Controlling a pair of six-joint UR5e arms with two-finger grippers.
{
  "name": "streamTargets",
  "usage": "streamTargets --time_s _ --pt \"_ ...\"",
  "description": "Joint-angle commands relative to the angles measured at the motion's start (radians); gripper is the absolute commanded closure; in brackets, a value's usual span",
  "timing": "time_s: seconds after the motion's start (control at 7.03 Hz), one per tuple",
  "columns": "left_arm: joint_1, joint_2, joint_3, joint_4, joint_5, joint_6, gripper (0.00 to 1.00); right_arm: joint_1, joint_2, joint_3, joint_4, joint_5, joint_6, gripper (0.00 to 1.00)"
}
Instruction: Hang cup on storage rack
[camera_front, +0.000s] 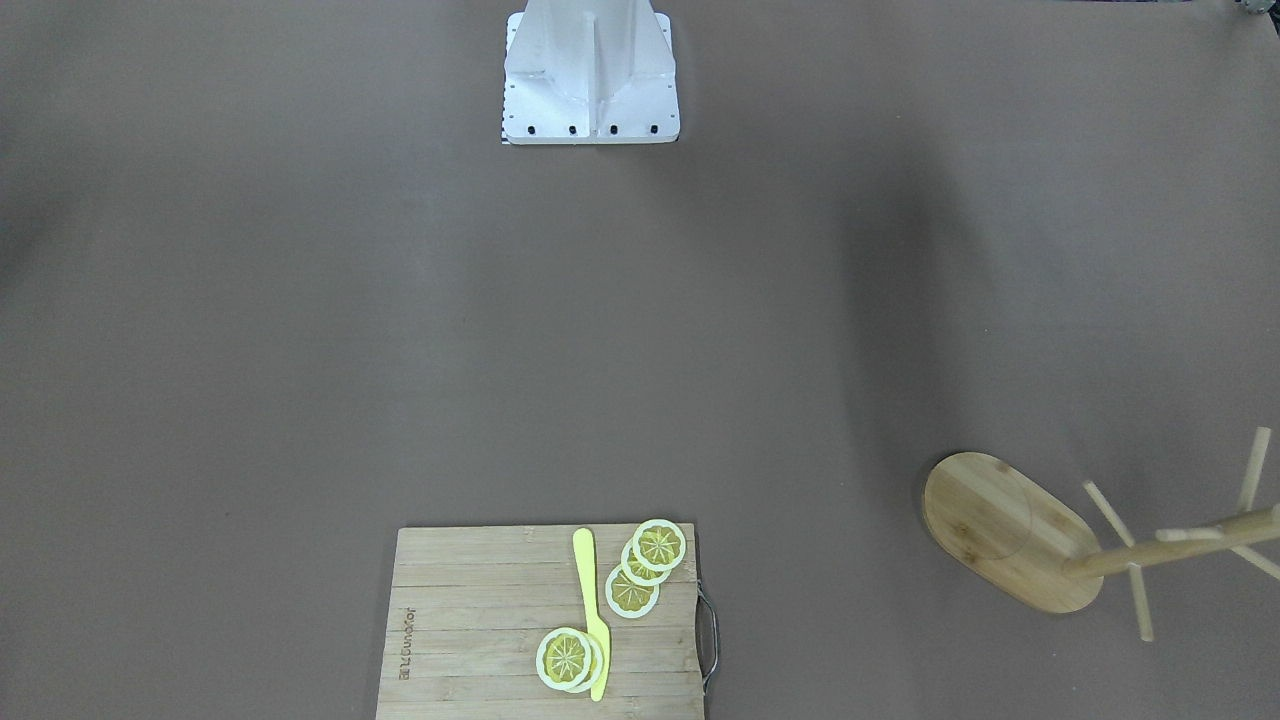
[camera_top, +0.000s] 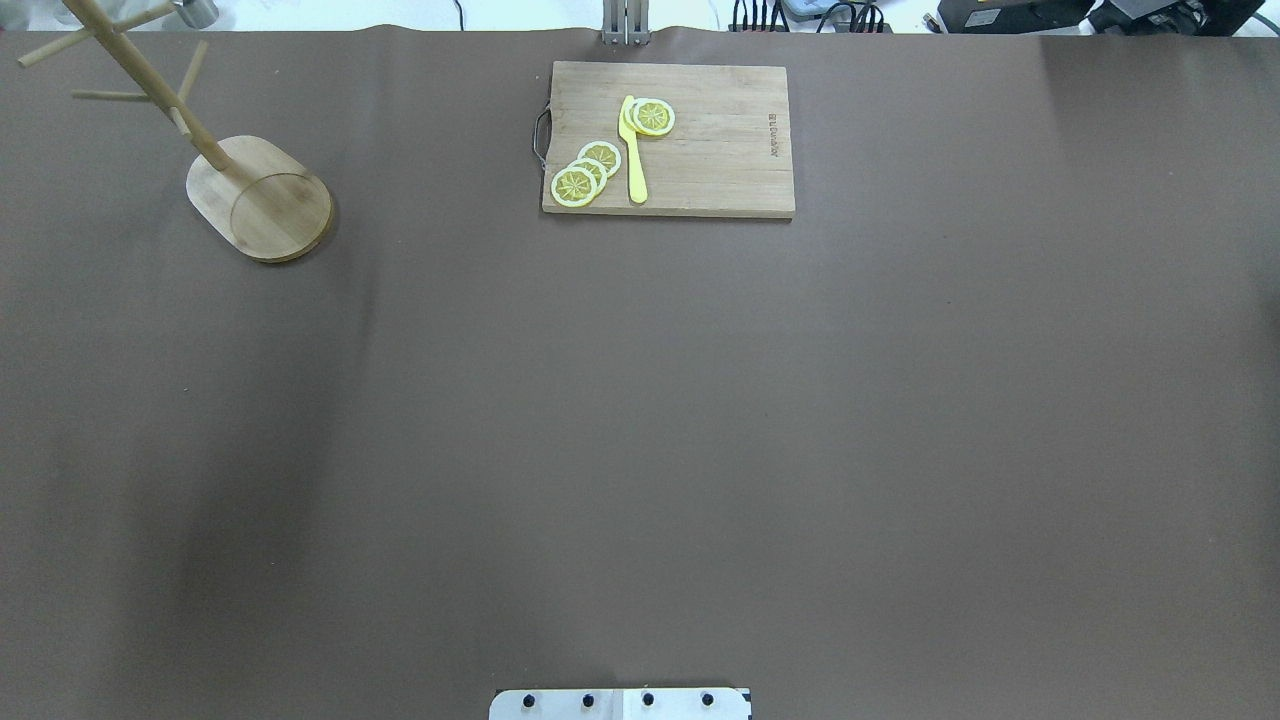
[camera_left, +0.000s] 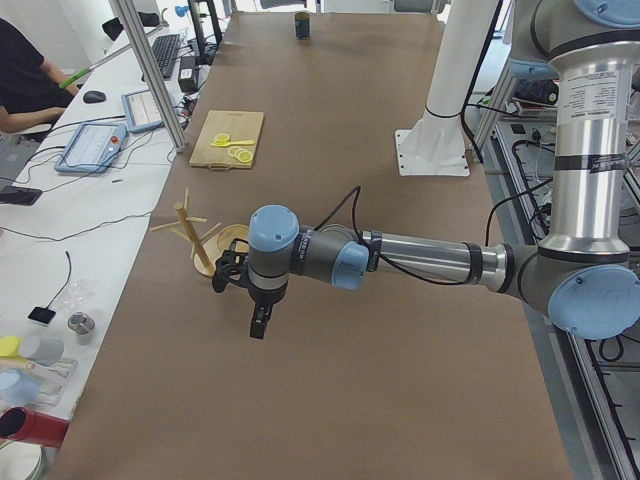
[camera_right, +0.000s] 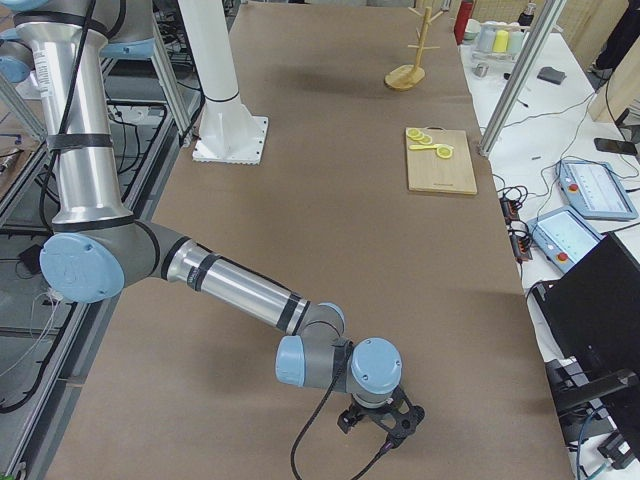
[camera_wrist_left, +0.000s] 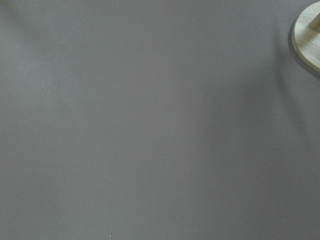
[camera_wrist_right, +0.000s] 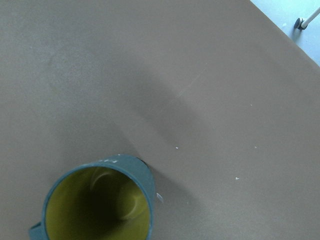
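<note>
The cup (camera_wrist_right: 97, 202) stands upright on the counter (camera_top: 640, 450) with its mouth up and its olive inside showing. It sits at the bottom left of the right wrist view, so the right arm's camera looks almost straight down into it. I judge that arm is lined up for a pick from above. The left side view shows the cup as a small dark shape at the far end of the counter, on the robot's right. The rack (camera_top: 260, 200) stands upright at the opposite end, on the robot's left and well apart from the cup, so the cup has to cross the whole counter. All the pegs seen are bare.

The left gripper (camera_left: 258, 328) hovers above the counter near the rack's base, perhaps placed there to take the cup over. Between the 2 ends, a cutting board (camera_top: 700, 150) with lemon slices (camera_top: 585, 172) and a yellow knife (camera_top: 632, 150) lies at the counter's far edge, clear of a straight path.

The cup's handle is cut off at the wrist view's lower edge, and its lettering is out of sight. Neither the overhead nor the front view reaches the cup or the arms. Each gripper shows only in a side view, the right gripper (camera_right: 380, 425) low over the counter. I cannot tell whether either is spread or closed.
</note>
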Motion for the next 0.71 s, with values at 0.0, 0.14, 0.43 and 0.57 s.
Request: streamTargets --time_s 0.0,0.14,0.43,0.57 --pt "0.0 -0.003 0.001 0.0 0.002 0.0 0.02 -0.039 0.028 -0.024 0.011 -0.005 0.003 0.0" --pt "0.0 -0.003 0.002 0.0 0.002 0.0 0.02 -0.046 0.04 -0.065 0.041 -0.005 0.0 0.0" --pt "0.002 -0.003 0.002 0.0 0.002 0.0 0.02 -0.049 0.04 -0.113 0.093 -0.004 0.0 0.0" --pt "0.0 -0.006 0.002 0.0 0.002 0.0 0.01 -0.05 0.039 -0.121 0.095 -0.004 0.003 0.01"
